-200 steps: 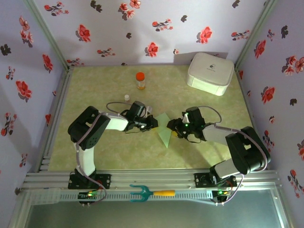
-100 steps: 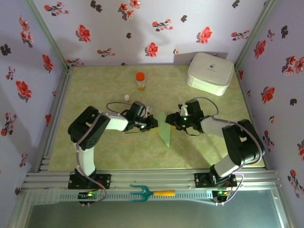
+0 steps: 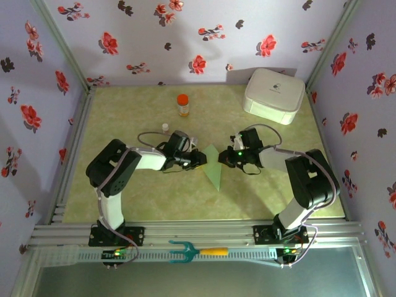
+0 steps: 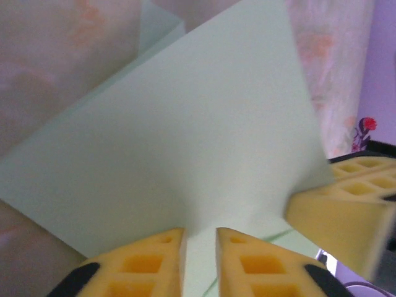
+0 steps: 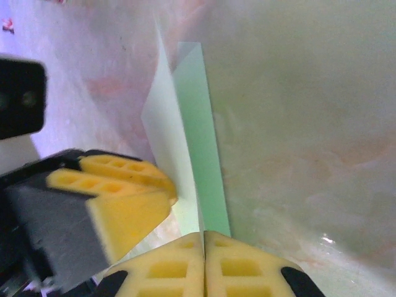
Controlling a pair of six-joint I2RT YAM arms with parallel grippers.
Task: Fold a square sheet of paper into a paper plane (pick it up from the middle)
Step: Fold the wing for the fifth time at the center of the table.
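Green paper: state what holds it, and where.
The right gripper pinches the green paper by its right edge. The left gripper stands slightly open around the left edge, not clamping.

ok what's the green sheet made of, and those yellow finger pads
Green sheet: thin matte paper by the look; it holds a sharp crease. Yellow finger pads: probably foam or soft plastic, matte, with moulded rectangular holes.

The pale green paper (image 3: pixel 214 168) is folded into a narrow, pointed wedge, seemingly raised on edge at mid-table (image 3: pixel 154 198).
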